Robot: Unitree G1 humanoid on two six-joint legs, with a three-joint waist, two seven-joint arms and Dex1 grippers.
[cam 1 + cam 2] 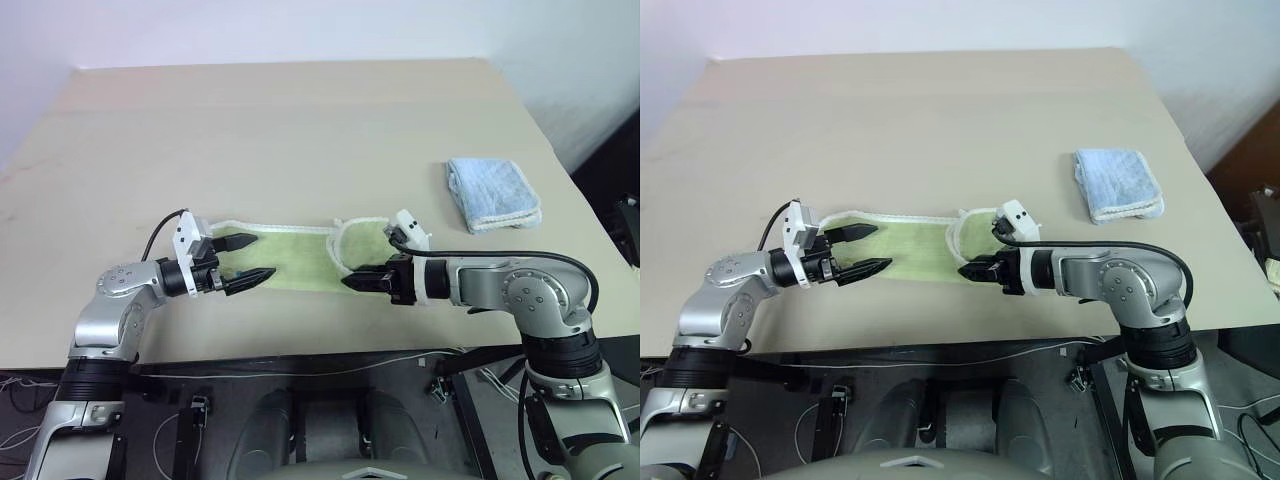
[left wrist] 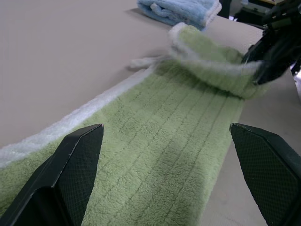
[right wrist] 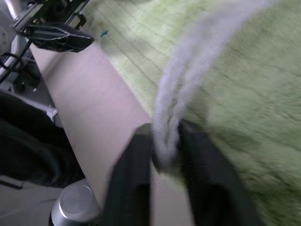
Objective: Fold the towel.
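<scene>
No text, label, brand, number or sign can be read anywhere in these views

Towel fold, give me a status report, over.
Left pincer open, hovering over the towel's left end. Right pincer around the folded-over white edge, fingers close on it. Blue towel off to the right, nothing blocking.
</scene>
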